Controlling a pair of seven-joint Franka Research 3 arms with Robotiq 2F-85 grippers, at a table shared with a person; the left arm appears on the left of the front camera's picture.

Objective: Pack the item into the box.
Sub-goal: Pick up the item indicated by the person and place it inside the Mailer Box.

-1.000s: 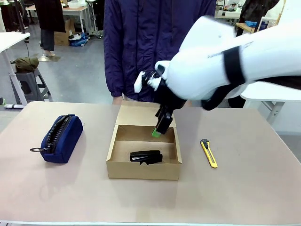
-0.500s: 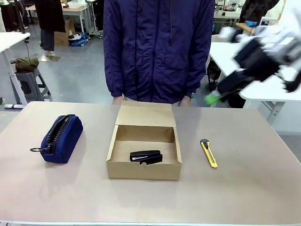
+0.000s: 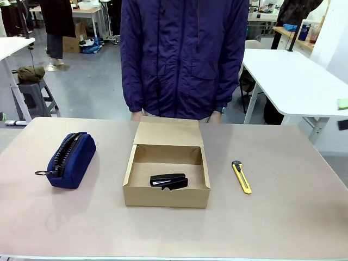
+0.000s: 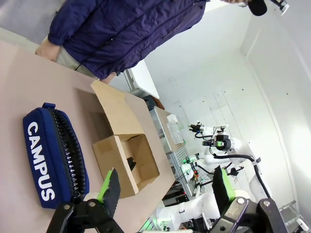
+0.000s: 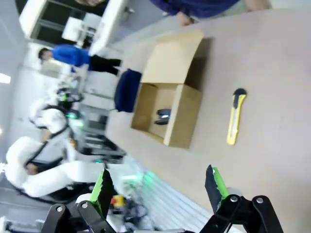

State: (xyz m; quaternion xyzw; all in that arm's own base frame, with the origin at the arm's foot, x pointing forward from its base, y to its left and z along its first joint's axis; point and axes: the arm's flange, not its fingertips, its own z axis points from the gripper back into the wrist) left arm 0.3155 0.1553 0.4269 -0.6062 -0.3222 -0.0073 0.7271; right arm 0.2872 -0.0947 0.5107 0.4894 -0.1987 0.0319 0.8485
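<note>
The item (image 3: 169, 181), a small black stapler-shaped object, lies flat on the floor of the box (image 3: 166, 197), a shallow brown cardboard box at the table's middle with its lid flap (image 3: 168, 132) folded back. My right gripper (image 5: 158, 188) hangs open and empty high off to the side, looking down at the box (image 5: 182, 114) and the item (image 5: 163, 115) in it. One green pad (image 3: 342, 103) of it peeks in at the front view's right edge. My left gripper (image 4: 165, 187) is open too, well away from the box (image 4: 121, 158).
A navy zippered pouch (image 3: 68, 159) lies left of the box and a yellow-and-black utility knife (image 3: 241, 176) right of it. A person in a dark blue jacket (image 3: 185, 54) stands at the far edge, right behind the lid flap.
My right arm has pulled back from over the box and swung away to the right, almost out of the front view. The item stays in the box.
</note>
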